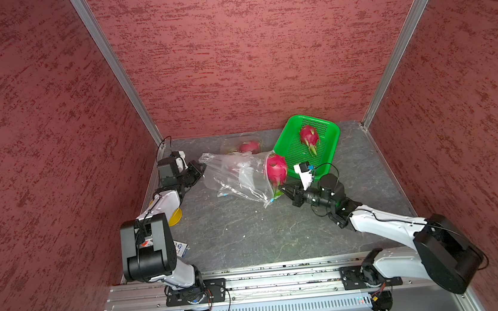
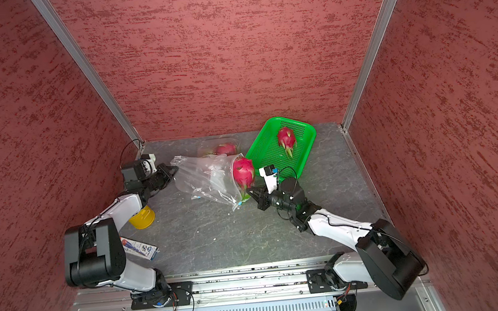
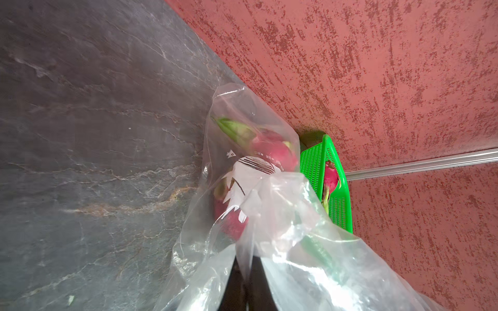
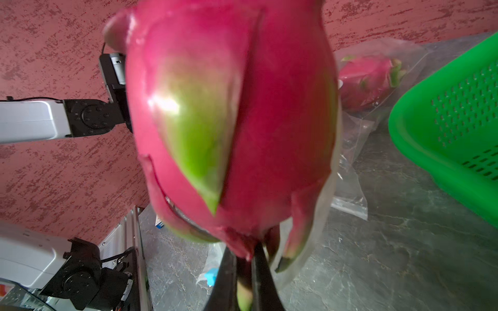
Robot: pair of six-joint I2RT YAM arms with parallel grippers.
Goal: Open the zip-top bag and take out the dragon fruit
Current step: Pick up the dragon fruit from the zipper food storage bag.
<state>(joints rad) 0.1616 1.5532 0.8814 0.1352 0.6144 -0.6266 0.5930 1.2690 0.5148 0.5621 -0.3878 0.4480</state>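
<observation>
A clear zip-top bag is held up above the grey table, its mouth facing right. A magenta dragon fruit sticks halfway out of that mouth. My right gripper is shut on one of this fruit's green-tipped scales, and the fruit fills the right wrist view. At the bag's opposite end, my left gripper is shut on a fold of the plastic. A second dragon fruit lies in the green basket.
Behind the bag, a third dragon fruit sits inside another clear bag by the back wall. A yellow cup and a printed packet lie under my left arm. Red walls close in three sides.
</observation>
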